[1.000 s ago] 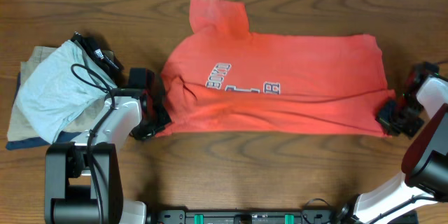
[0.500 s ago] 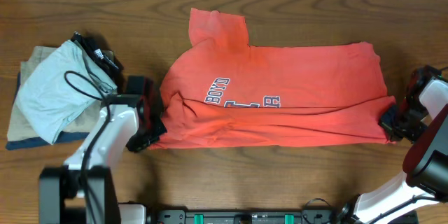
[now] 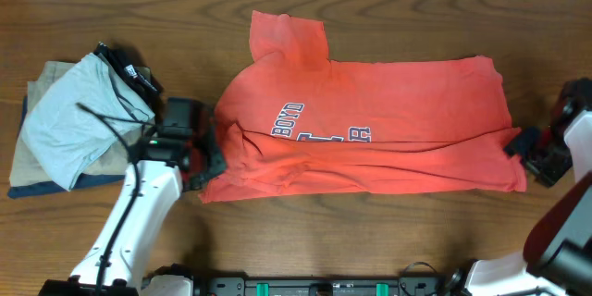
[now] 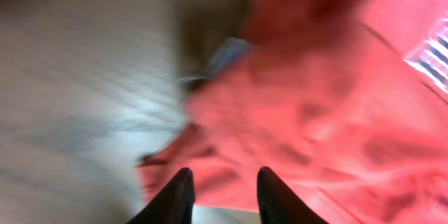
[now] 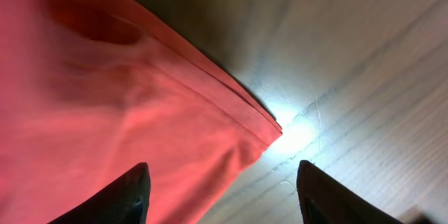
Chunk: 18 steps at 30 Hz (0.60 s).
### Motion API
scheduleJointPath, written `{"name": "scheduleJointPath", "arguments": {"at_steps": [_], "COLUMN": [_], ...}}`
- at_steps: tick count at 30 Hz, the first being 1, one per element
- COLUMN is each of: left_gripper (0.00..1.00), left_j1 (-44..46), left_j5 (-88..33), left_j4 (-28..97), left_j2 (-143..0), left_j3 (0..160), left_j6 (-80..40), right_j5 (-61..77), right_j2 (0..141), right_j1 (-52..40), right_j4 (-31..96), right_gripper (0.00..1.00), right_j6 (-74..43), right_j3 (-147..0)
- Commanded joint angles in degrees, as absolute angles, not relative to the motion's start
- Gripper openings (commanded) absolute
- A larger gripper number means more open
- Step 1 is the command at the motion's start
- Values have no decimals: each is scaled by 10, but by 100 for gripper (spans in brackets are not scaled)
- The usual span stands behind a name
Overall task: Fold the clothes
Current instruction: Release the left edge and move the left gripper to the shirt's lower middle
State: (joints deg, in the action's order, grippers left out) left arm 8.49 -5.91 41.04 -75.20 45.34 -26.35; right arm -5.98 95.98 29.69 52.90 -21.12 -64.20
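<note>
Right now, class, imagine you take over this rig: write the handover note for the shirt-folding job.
Left pincer: part open at the T-shirt's left robot-side corner; the blurred view shows nothing clamped.
Right pincer: wide open over the right robot-side corner, holding nothing.
T-shirt: mid-table, wrinkled, one sleeve sticking out at the far edge.
Done: one lengthwise fold, covering part of the lettering.
Left: probably tuck the sleeve, then fold across.

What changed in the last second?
The shirt had its near edge drawn further toward the near side, then let go. The right gripper is open and has lifted a little. The left gripper has its fingers apart above the shirt. The folded pile at left stayed put.
</note>
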Motion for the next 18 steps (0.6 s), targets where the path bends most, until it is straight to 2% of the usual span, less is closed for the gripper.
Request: {"name": "scheduleJointPath", "arguments": {"at_steps": [1,5,9,14,18], "left_gripper": [34,40,42,49,50], "left_j1": [138,197,242,282,302], "left_j5": [-75,-75,-75,-75,-75], "left_j4": [401,398,390,348,314], "left_j2": [-750,-763,-792,-845,-888], "left_j3": [452,452,452,452,452], "left_j6": [-211,-206,-206,-206,-206], "right_j5": [-10,20,20,24,33], "right_j2": [933,940,965,1000,1005], "right_j1": [307,307,307,307,307], "right_j4": [502,471,460,454,456], "right_gripper": [58,48,49,50,47], "right_j6": [-174,-149,-149,-149,-149], "right_j3": [-645,-645,-644,-644,-644]}}
